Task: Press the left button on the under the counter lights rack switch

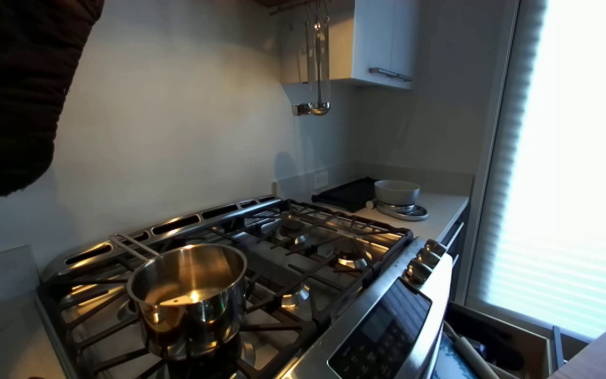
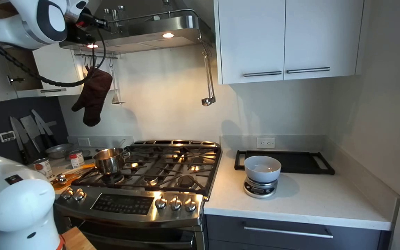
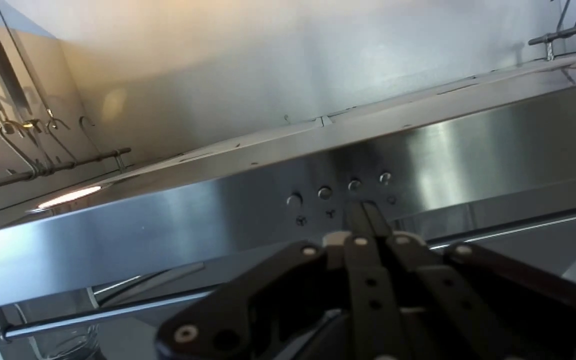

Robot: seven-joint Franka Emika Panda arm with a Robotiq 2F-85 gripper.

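Note:
A row of several round metal buttons sits on the steel front of the range hood in the wrist view, which looks upside down. The rightmost button there has a faint round symbol beside it; the leftmost button stands out more and has a fan symbol. My gripper is shut and empty, its tips together in front of the panel near the third button from the picture's left. I cannot tell whether they touch the panel. The hood also shows in an exterior view, with the dark gripper near its left end.
A rail runs along the hood. A brown oven mitt hangs under the arm, and ladles hang at the right. A steel pot stands on the stove. Hood lamps are lit. Arm cables hang loose.

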